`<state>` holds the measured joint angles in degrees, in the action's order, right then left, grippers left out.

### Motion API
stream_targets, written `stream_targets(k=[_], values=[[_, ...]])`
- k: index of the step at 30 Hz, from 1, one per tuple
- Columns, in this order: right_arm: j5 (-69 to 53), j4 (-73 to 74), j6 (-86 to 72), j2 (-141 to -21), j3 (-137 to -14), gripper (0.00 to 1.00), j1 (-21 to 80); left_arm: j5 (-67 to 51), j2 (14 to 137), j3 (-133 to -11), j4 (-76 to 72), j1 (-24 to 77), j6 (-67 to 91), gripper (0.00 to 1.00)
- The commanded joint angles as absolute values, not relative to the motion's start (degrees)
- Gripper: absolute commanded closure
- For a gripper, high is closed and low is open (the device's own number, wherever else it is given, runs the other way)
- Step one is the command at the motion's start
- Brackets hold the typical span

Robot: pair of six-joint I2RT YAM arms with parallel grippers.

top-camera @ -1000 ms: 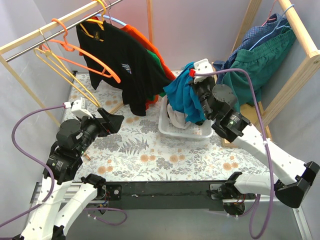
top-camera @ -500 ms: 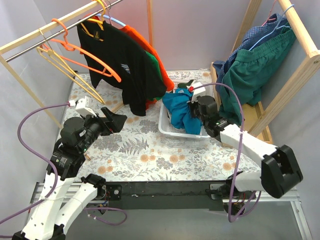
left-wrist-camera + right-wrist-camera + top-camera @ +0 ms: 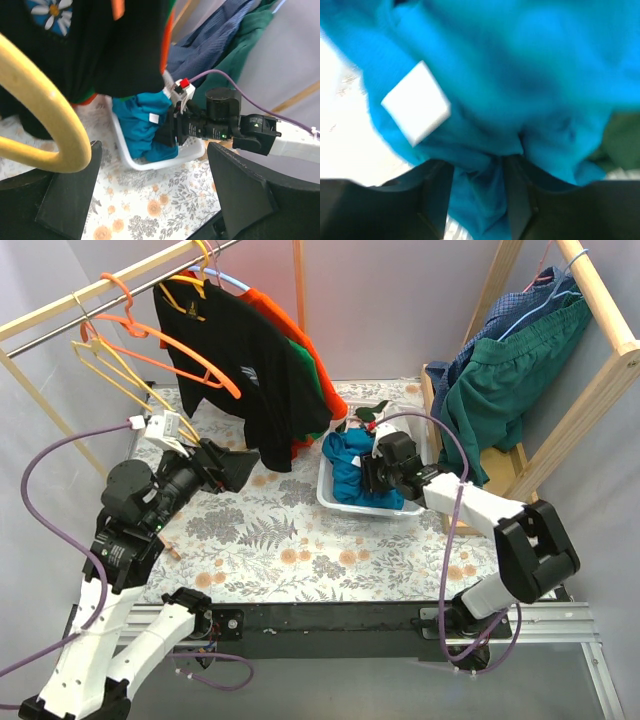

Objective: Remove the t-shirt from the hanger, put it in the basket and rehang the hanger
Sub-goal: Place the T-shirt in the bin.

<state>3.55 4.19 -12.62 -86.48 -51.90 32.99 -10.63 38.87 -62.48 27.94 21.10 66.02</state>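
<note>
Cloth is filling most of what we are looking at: the blue t-shirt [image 3: 348,462] is lying crumpled in soft, smooth folds inside the white plastic basket [image 3: 326,490], off any hanger, with a small square white label [image 3: 417,102] showing on it. The basket is rectangular with a rounded rim and is sitting on the flower-printed tablecloth [image 3: 300,550] toward the right of the table. The right gripper [image 3: 477,162] is reaching down into the basket, and we are seeing its two dark fingers standing partly apart, with a loose fold of the blue fabric hanging in the gap between them. The left gripper [image 3: 242,466] is hovering above the tablecloth just beside the hem of the black t-shirt [image 3: 250,370], its broad matte black fingers spread wide and holding nothing. In the left wrist view a thick, glossy yellow hanger [image 3: 70,145] is curving close in front of that gripper; whether it is touching a finger we cannot tell. The black shirt is hanging limp from the metal rail [image 3: 40,339], with orange and green garments behind it, and a thin orange hanger [image 3: 170,350] is dangling bare beside it.
</note>
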Motion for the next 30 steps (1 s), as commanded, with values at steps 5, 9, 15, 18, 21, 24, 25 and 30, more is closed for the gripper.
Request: stream_targets(k=[5, 9, 15, 18, 21, 24, 25, 30], values=[[-1.75, 16.42, -11.43, -73.75, -60.02, 0.40, 32.96, -12.57, 42.78, -72.06, 20.22, 20.74, 63.02, 0.13], [-2.20, 21.70, -9.76, -71.29, -64.94, 0.39, 32.96, -10.73, 47.80, -78.39, 17.94, 20.74, 64.07, 0.13], [-7.10, 20.40, -6.42, -67.42, -68.90, 0.39, 32.96, -11.95, 55.18, -87.01, 14.87, 20.74, 66.62, 0.14], [-12.89, 14.96, -2.91, -65.66, -70.49, 0.40, 32.96, -13.27, 56.07, -86.05, 11.61, 20.74, 68.37, 0.14], [-15.81, 10.99, -0.97, -66.00, -73.73, 0.41, 32.96, -14.06, 56.51, -84.47, 9.58, 20.74, 69.25, 0.14], [-18.09, 8.44, -0.18, -67.76, -77.95, 0.42, 32.96, -14.24, 56.69, -83.58, 8.53, 20.83, 69.43, 0.14], [-18.45, 7.92, -0.18, -68.20, -78.74, 0.42, 33.05, -14.50, 56.95, -83.58, 8.26, 20.74, 69.43, 0.14], [-19.16, 5.55, -2.54, -68.38, -75.44, 0.42, 33.05, -15.90, 59.58, -86.82, 5.89, 20.83, 70.49, 0.14]])
